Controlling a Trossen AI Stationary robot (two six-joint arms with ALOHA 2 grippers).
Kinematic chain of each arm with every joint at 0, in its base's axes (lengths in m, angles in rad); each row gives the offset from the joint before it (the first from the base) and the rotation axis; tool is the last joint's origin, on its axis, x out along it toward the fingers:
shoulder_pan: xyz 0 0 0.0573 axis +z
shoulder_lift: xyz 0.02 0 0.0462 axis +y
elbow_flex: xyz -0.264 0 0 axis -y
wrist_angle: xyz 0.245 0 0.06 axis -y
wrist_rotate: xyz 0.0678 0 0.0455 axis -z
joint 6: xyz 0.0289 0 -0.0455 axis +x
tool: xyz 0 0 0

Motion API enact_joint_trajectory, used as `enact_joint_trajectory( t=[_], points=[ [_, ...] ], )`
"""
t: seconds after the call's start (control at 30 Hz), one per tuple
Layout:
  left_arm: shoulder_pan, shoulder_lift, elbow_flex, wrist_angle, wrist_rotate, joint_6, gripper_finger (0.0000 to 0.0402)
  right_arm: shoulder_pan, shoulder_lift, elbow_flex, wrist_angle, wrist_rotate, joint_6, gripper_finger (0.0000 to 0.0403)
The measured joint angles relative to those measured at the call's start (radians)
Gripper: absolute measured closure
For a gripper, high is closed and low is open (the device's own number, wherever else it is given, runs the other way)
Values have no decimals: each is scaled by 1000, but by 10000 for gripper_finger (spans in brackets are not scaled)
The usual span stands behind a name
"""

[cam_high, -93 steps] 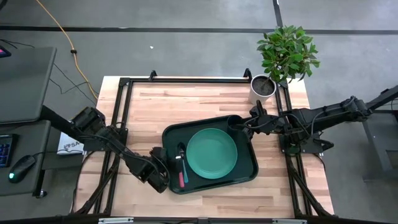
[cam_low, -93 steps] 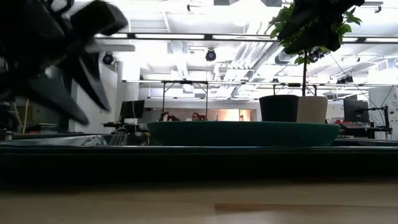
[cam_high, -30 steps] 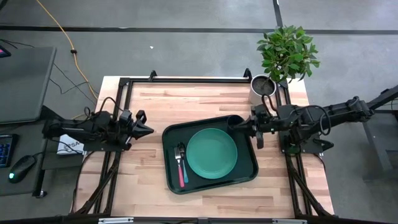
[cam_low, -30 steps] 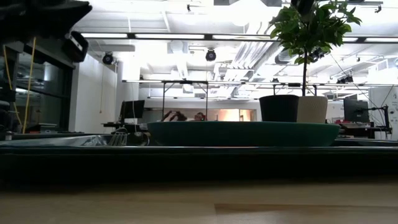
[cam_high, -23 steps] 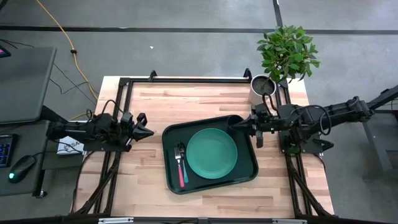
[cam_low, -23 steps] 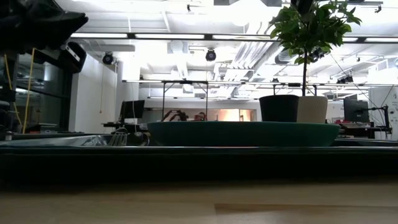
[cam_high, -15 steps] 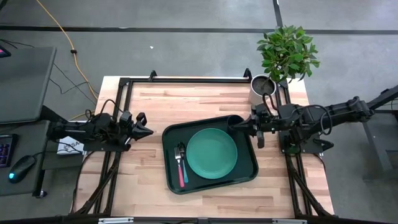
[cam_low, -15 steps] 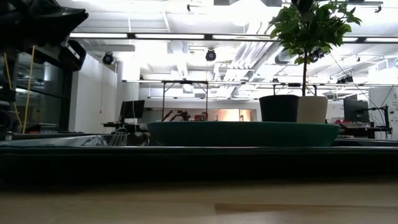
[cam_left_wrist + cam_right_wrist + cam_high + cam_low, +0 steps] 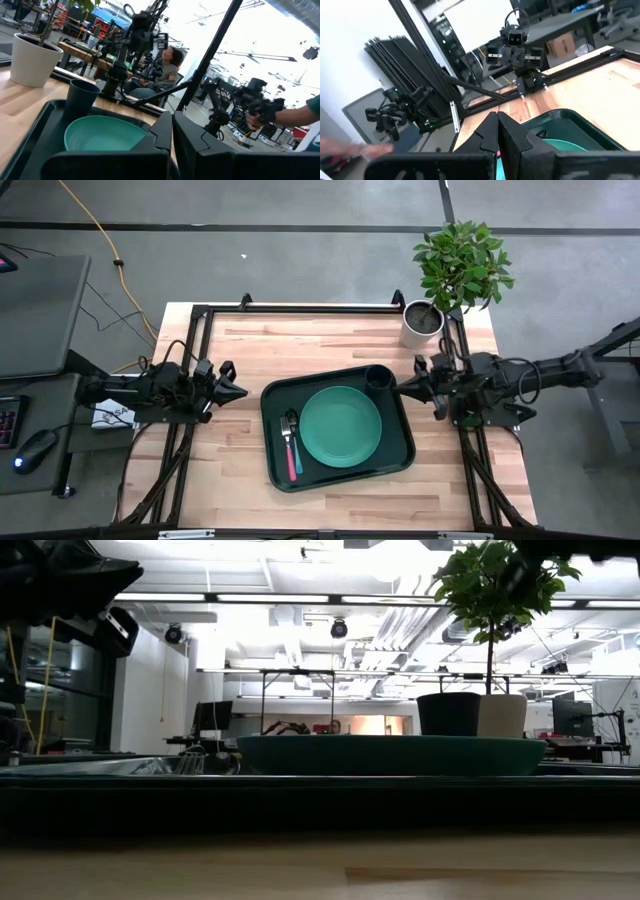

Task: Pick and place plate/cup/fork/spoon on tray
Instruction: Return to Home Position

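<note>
The dark green tray (image 9: 272,472) lies at the table's middle. On it lie the teal plate (image 9: 340,426), the dark cup (image 9: 379,377) upright in its far right corner, and along its left side the pink-handled fork (image 9: 294,463) beside the blue-handled spoon (image 9: 286,446). My left gripper (image 9: 241,391) hangs shut just left of the tray, pointing at it. My right gripper (image 9: 399,388) is shut too, just off the tray's right rim near the cup. Both wrist views show shut fingers (image 9: 171,135) (image 9: 496,127) with nothing between them.
A white pot (image 9: 421,321) with a green plant stands at the far right corner, close behind the cup. A black frame (image 9: 300,308) runs around the table. Bare wood lies near and far of the tray. People sit in the room beyond (image 9: 170,60).
My right gripper has drawn back from over the cup toward the table's right edge, and closed; the cup stands uncovered on the tray. The left arm has risen and drawn back from the tray, closing its gripper.
</note>
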State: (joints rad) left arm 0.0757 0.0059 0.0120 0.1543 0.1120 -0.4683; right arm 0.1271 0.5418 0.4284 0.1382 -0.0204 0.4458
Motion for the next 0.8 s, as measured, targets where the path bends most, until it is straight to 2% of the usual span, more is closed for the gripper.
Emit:
enact_joint_trajectory(
  t=[0.27,0.43,0.57,0.8],
  points=[
    [0,0,0,0,0,0,401,-136,-303,-244,26,-108,3,403],
    [0,0,0,0,0,0,401,-168,-430,-356,52,-119,2,403],
    [0,0,0,0,0,0,401,-168,-497,-419,39,-119,-36,403],
    [0,0,0,0,0,0,401,-166,-514,-416,-127,-21,-165,403]
  ],
)
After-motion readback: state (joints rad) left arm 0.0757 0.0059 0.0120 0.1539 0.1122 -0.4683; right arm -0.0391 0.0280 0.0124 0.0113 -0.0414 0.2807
